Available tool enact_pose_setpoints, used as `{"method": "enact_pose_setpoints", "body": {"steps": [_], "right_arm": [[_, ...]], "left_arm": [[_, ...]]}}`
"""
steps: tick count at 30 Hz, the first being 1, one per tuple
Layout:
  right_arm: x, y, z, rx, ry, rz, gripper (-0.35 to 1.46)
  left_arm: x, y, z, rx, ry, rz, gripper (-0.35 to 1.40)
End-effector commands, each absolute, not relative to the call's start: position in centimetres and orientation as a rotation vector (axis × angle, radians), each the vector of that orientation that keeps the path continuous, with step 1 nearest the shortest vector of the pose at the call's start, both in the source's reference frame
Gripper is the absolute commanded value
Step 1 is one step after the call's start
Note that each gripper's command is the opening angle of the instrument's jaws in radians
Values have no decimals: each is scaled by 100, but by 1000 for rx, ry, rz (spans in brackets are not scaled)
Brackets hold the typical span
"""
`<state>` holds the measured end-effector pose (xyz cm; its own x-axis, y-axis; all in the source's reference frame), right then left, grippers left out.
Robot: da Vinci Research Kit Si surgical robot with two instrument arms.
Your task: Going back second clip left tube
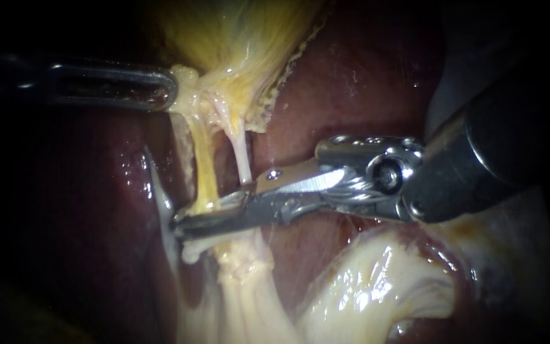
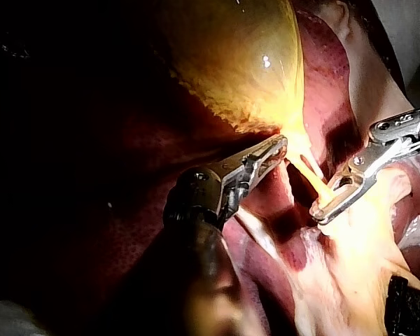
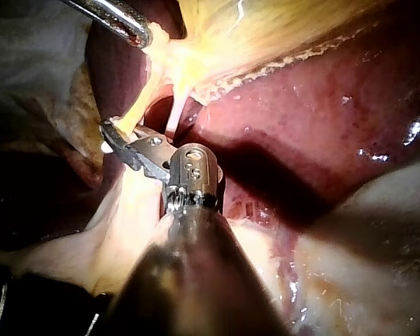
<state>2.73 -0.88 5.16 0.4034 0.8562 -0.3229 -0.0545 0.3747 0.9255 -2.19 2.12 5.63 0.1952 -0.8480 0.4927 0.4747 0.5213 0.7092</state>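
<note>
- Looking through the endoscope, we see our right instrument (image 1: pixel 196 216) reaching in from the right, with its shaft crossing the dark red liver (image 1: pixel 351 83).
- Its jaws stand narrow, almost together, and they clamp the left tube (image 1: pixel 204 167) near its lower end, one jaw on each side.
- That left tube is a yellow strand. It runs down from the gallbladder (image 1: pixel 237 38), whose yellow wall fills the top of the view.
- Just beside it, on the side of the right instrument's shaft, runs the right tube (image 1: pixel 242 153), which is thinner and whiter. Its lower end meets the back of the upper jaw.
- Our left instrument (image 1: pixel 168 89) comes in level from the left. Its jaws are closed on the gallbladder's pale narrow end, just above where both tubes begin.
- Both tubes look stretched straight between the two instruments.
- From the left wrist camera, the yellow tube runs from just ahead of the left instrument's jaws into the right instrument's jaws.
- From the right wrist camera, the right instrument's jaws lie at the foot of both tubes, with the left instrument beyond them.
- Glossy pale fatty tissue (image 1: pixel 377 280) lies under the right instrument, and more of it spreads below the clamped spot.
</note>
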Motion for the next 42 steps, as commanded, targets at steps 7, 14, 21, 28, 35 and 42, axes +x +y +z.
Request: {"method": "enact_pose_setpoints", "body": {"steps": [7,14,21,28,35,42], "right_arm": [[274,-90,525,1015,984,718,5],[276,-93,555,917,1028,666,45],[256,-90,563,723,1096,592,48],[224,-95,552,487,1141,453,49],[177,-97,520,391,1162,326,50],[135,-91,494,364,1158,287,50]], "left_arm": [[-219,212,564,451,-992,-971,-35],[-219,213,564,451,-993,-971,-35],[-218,212,564,451,-993,-971,-35],[-217,212,564,452,-993,-970,-35],[-216,212,564,452,-993,-970,-35],[-217,212,564,452,-993,-970,-35]]}}
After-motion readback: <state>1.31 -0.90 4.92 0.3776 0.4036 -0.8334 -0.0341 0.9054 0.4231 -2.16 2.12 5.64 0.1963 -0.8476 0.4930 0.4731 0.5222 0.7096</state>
